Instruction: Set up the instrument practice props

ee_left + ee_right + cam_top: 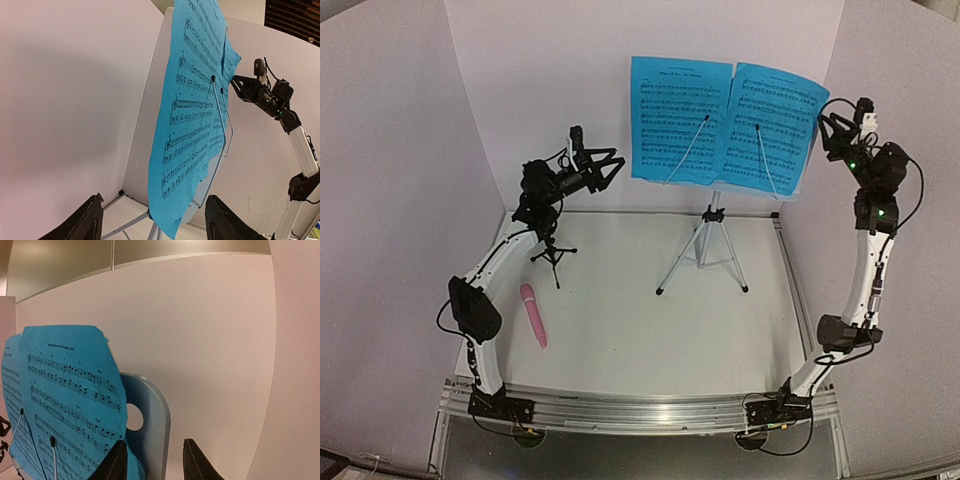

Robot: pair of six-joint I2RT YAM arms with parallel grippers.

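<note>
The pale blue music stand (790, 190) on its silver tripod (705, 250) stands at the back of the table. Two blue sheet-music pages (680, 115) (775, 125) rest on it under thin wire arms. My left gripper (605, 165) hovers open just left of the left page (190, 125), its fingers (80, 220) wide apart. By the stand's right edge (152, 410) my right gripper (154, 441) has its jaws partly apart, the edge in line between them, untouched. The pink microphone (533, 315) lies flat at the left. Behind it is the black tripod mic holder (553, 255).
White walls close in the table at the back and both sides. An aluminium rail (640, 410) carrying both arm bases runs along the near edge. A metal strip (795, 280) borders the table's right side.
</note>
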